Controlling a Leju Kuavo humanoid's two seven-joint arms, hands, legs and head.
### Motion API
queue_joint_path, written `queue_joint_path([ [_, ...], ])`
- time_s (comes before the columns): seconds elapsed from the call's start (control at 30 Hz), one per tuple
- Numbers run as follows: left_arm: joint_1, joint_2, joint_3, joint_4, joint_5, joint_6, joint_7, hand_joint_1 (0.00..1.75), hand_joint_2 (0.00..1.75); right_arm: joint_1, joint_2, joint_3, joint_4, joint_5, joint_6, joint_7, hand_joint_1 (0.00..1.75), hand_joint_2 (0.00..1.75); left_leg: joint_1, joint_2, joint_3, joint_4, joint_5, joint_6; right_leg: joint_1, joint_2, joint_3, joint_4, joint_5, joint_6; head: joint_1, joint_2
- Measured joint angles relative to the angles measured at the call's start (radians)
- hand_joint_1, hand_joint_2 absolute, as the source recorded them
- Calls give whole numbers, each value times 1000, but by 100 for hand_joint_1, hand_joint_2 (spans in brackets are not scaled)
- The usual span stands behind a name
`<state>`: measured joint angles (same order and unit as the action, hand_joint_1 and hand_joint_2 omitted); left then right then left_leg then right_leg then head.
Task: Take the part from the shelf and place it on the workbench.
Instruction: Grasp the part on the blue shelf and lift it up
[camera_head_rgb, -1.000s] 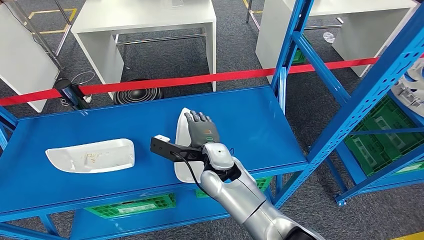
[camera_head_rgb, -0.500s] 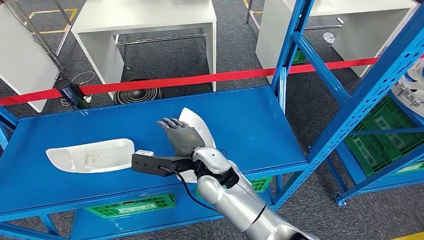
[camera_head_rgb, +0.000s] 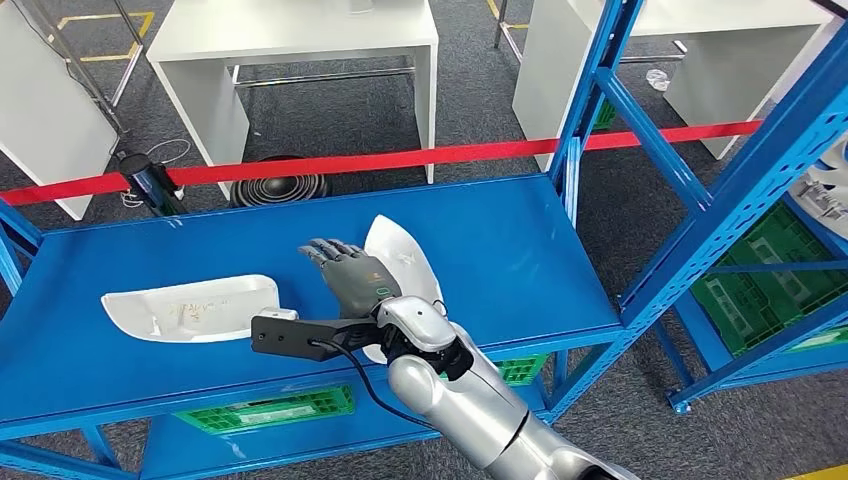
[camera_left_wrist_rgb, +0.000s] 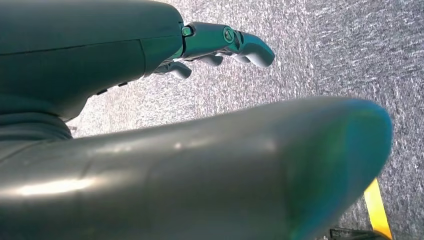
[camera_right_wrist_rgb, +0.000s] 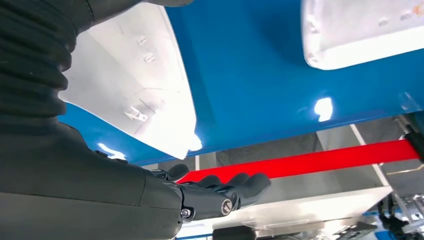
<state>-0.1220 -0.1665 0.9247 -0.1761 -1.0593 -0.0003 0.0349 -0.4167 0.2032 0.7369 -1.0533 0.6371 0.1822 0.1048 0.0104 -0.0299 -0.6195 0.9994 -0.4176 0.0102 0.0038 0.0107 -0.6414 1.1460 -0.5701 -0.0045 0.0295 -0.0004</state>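
While the right hand (camera_head_rgb: 355, 280) hovers above the blue shelf (camera_head_rgb: 500, 250), its fingers (camera_head_rgb: 325, 250) are stretched out, a little apart, and hold nothing. The white part (camera_head_rgb: 405, 262) lies flat on the shelf just beside and partly under the hand, on the side away from a second white part (camera_head_rgb: 190, 308). The right wrist view shows a gap between the fingers (camera_right_wrist_rgb: 240, 187) and the part (camera_right_wrist_rgb: 145, 95). The left hand (camera_left_wrist_rgb: 220, 45) hangs above grey carpet (camera_left_wrist_rgb: 320, 55), fingers stretched out, holding nothing.
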Motion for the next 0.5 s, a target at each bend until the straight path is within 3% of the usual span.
queue_joint_path([
  [0.07,1,0,3,0,0,1,0,0,0,-2,-2,4,1,-2,-2,2,0,175,2,4,-9,2,4,-2,-8,-3,-40,124,-68,9,2,0],
  [0.1,1,0,4,0,0,1,0,0,0,-2,-3,5,1,-2,-2,3,0,175,3,6,-15,4,6,-5,-12,-3,-44,153,-78,12,2,0],
  [0.13,1,0,5,0,-1,1,1,0,0,-2,-4,6,1,-3,-2,4,0,175,6,6,-21,7,9,-9,-15,-4,-30,144,-69,16,2,0],
  [0.23,-1,0,6,0,-6,1,1,0,0,-4,-4,8,1,-5,-3,7,0,175,15,4,-41,18,21,-27,-21,-1,91,-46,-5,22,3,0],
  [0.3,-2,1,7,-1,-11,1,1,0,0,-5,-5,10,1,-6,-3,10,0,175,17,-1,-46,21,31,-42,-18,7,124,-107,13,11,3,0],
  [0.4,0,1,8,-1,-13,2,3,0,0,-6,-5,12,2,-7,-4,14,0,175,19,-5,-51,15,44,-67,-15,6,105,-106,30,-19,3,0],
  [0.43,1,0,8,-1,-13,2,3,0,0,-6,-4,14,2,-7,-4,14,0,175,21,-1,-58,25,27,-72,-15,3,97,-108,39,-29,2,0],
  [0.5,1,0,9,0,-14,2,4,0,0,-7,-3,17,2,-7,-4,15,0,175,21,13,-87,107,-56,-75,-16,-4,79,-110,60,-45,0,0],
])
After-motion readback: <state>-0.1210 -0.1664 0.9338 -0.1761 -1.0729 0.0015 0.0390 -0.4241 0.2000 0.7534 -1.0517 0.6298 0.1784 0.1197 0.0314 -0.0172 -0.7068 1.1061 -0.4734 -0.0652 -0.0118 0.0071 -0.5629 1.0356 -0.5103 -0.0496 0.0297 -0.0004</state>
